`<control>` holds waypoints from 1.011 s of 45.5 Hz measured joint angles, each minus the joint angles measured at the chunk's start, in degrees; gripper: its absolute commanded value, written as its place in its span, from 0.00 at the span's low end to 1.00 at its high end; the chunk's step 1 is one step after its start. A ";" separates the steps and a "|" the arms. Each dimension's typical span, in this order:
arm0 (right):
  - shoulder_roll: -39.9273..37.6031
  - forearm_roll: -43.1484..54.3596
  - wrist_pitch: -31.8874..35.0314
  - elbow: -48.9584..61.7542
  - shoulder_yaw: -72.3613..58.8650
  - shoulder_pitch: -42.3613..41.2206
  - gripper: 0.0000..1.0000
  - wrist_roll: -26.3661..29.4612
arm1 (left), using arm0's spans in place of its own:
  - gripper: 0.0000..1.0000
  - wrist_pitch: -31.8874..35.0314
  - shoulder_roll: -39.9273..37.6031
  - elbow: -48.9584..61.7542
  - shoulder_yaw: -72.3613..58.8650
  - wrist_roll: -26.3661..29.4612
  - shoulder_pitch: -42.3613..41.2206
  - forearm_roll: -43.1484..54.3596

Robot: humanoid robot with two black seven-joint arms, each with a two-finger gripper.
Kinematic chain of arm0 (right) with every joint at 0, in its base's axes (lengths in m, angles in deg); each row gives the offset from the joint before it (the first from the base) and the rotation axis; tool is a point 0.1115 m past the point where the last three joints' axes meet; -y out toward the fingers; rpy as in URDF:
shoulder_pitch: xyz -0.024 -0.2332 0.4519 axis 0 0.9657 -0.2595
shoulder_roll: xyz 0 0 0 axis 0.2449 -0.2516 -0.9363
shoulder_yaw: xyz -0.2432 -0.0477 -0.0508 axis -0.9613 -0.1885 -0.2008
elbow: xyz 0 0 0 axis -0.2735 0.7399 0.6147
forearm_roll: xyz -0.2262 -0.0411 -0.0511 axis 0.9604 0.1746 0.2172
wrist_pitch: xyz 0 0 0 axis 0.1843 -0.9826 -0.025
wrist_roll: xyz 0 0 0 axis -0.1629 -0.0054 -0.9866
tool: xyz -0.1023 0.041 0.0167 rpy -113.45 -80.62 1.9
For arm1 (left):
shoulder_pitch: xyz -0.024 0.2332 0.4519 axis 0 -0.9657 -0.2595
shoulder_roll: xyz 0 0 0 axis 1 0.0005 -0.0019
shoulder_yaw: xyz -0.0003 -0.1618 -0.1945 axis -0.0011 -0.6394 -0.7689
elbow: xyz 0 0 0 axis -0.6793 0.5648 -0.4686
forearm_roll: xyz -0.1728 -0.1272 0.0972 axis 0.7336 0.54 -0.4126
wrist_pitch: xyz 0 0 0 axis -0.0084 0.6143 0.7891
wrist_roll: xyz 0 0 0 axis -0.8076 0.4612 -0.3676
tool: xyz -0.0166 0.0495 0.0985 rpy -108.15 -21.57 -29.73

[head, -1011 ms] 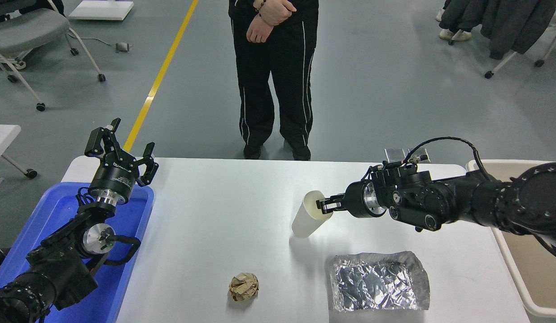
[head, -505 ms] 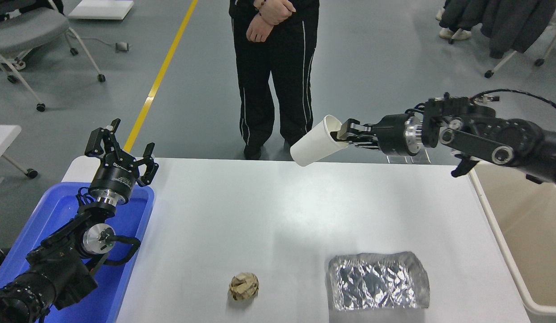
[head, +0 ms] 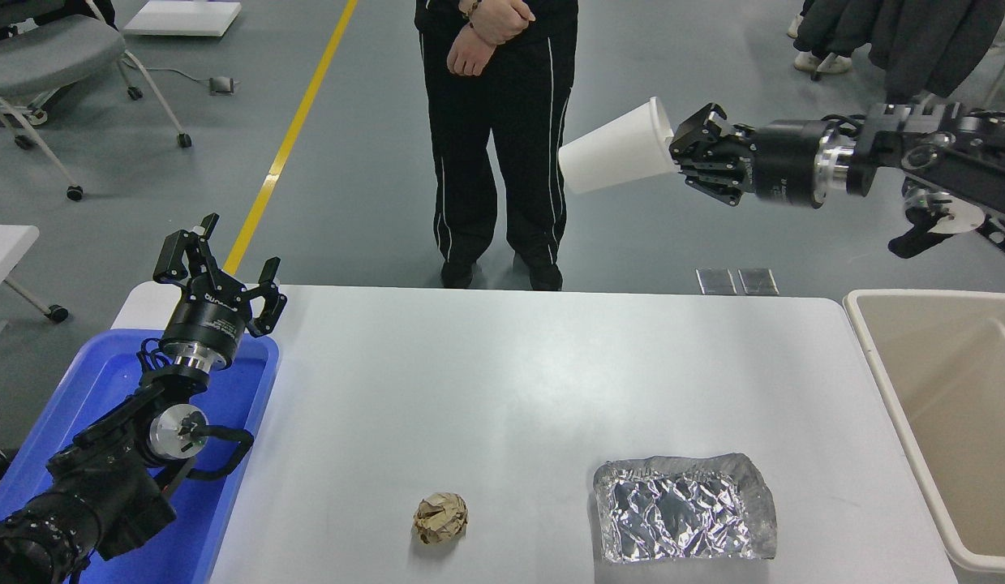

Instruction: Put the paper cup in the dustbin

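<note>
Right gripper [head: 679, 151]: it is pinching the rim of the paper cup [head: 614, 148], fingers closed on the wall.
Cup: it is hanging on its side, high above the table's [head: 486, 365] far edge, base pointing left, likely so it clears everything below.
Dustbin [head: 948, 405]: it is sitting at the table's right end, below the arm and off to the right, so the carry looks unfinished.
Left gripper [head: 218, 272]: it is idling above the blue tray [head: 105, 381], fingers spread, holding nothing.
</note>
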 measured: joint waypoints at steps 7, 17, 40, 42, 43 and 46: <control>1.18 -0.53 0.14 11.36 0.11 2.84 0.00 0.06 | 1.00 0.00 0.00 0.01 -0.01 0.00 0.00 0.00; 5.39 -0.95 -0.69 31.27 0.53 8.73 0.00 0.26 | 1.00 0.00 -0.01 0.00 -0.02 0.00 0.00 0.00; 7.29 -1.76 -14.27 49.44 2.59 21.76 0.00 10.14 | 1.00 0.00 0.00 0.01 0.02 0.00 0.00 0.00; 7.14 -1.77 -15.33 50.03 3.03 22.69 0.00 11.14 | 1.00 0.00 0.00 0.01 0.02 0.00 0.00 -0.01; 7.06 -1.77 -16.11 50.40 3.37 23.34 0.00 11.89 | 1.00 0.00 0.00 0.01 0.02 0.00 0.00 0.00; 6.85 -1.78 -17.80 51.05 4.12 24.69 0.00 13.54 | 1.00 0.00 0.00 0.01 0.02 0.00 0.00 0.00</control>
